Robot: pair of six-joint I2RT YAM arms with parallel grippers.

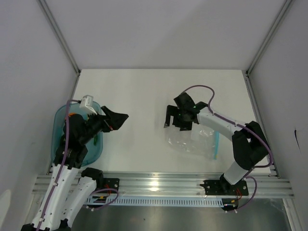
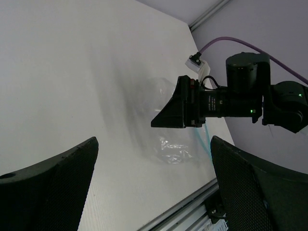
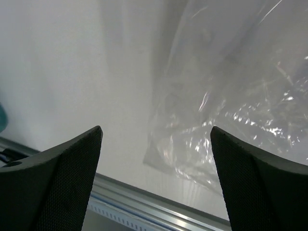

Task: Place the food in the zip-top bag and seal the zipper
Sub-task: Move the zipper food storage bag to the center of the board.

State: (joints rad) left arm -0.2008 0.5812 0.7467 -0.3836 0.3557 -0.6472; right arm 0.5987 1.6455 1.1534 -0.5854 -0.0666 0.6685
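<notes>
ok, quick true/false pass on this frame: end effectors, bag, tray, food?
1. The left end effector and right end effector are both open and empty. True.
2. The zip-top bag lies in the teal tray. False: it lies on the table by the right arm; the tray is at the left.
3. The bag already holds food. False: it looks empty; an orange food piece shows in the tray.
4. The left arm reaches over the tray. True.
5. The right end effector is nearer the bag than the left one. True.
</notes>
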